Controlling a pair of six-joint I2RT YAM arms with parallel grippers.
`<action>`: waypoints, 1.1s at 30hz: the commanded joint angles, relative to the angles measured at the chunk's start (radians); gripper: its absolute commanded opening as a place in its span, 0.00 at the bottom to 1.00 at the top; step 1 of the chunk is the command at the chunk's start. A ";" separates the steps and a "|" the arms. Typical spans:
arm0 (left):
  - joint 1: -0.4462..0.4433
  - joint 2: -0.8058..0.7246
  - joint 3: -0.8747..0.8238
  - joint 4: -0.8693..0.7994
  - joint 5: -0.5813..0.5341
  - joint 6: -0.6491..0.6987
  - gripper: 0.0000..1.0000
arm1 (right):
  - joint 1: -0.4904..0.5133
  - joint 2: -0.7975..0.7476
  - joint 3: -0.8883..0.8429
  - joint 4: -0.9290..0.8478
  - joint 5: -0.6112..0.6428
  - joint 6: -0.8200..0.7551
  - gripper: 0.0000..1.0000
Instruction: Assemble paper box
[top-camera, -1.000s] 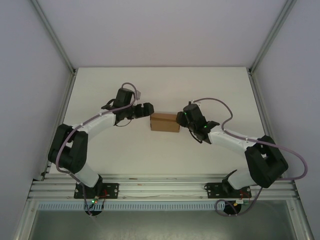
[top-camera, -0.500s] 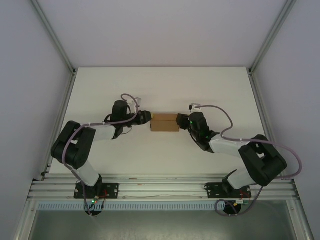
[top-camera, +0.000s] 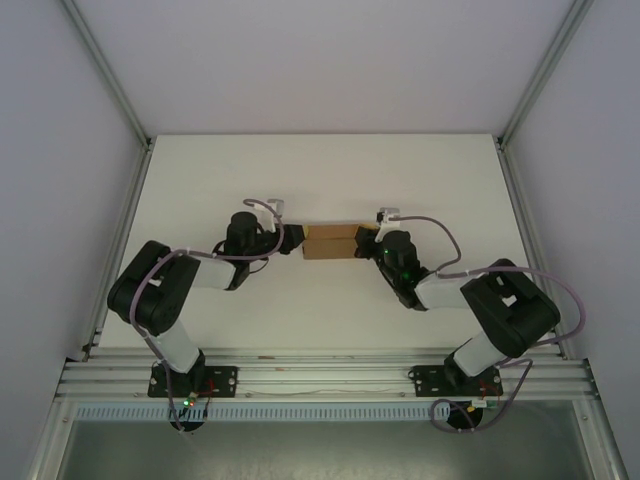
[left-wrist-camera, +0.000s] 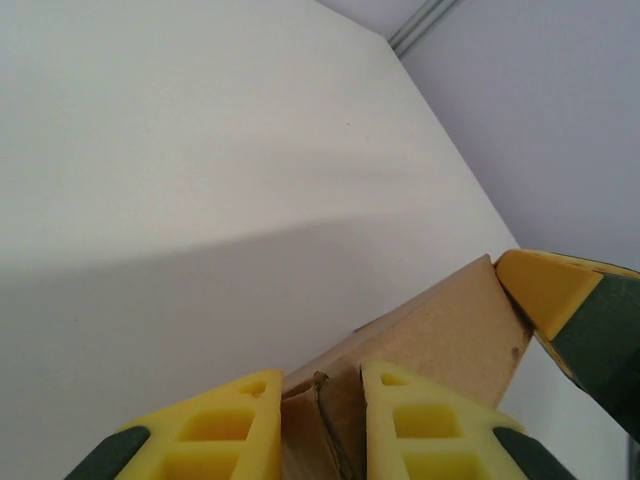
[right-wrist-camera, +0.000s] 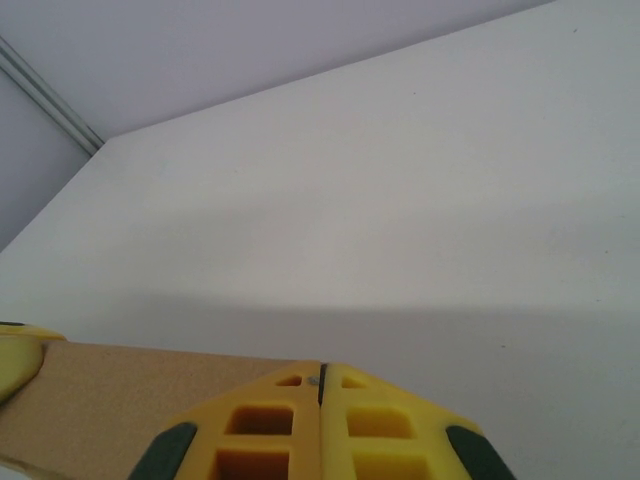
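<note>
The paper box (top-camera: 330, 243) is a small brown cardboard box lying on the white table (top-camera: 320, 170), its long side running left to right. My left gripper (top-camera: 297, 240) is at its left end. In the left wrist view that gripper (left-wrist-camera: 322, 385) is shut on the folded end flaps of the box (left-wrist-camera: 440, 330), with cardboard filling the gap between the yellow fingers (left-wrist-camera: 215, 425). My right gripper (top-camera: 365, 240) is at the box's right end. In its own view it (right-wrist-camera: 321, 372) is shut with its pads together and nothing between them, tips against the box (right-wrist-camera: 120, 400).
The tip of the right gripper (left-wrist-camera: 560, 300) shows past the box's far end in the left wrist view. Aluminium frame posts (top-camera: 115, 70) and pale walls bound the table at the back and sides. The rail (top-camera: 320, 375) holding the arm bases runs along the near edge.
Both arms have turned their grippers at the box's ends. The left gripper has closed on the left end flaps; the right gripper has closed fully.
</note>
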 joint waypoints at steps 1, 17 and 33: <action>-0.061 0.070 -0.018 -0.321 -0.077 0.095 0.00 | 0.032 0.066 -0.034 -0.366 -0.108 -0.021 0.00; -0.072 -0.086 0.175 -0.592 -0.150 0.087 0.51 | 0.031 -0.122 0.205 -0.779 0.012 0.161 0.28; -0.043 -0.148 0.443 -0.890 -0.336 0.115 1.00 | 0.004 -0.184 0.496 -1.019 0.015 -0.030 0.81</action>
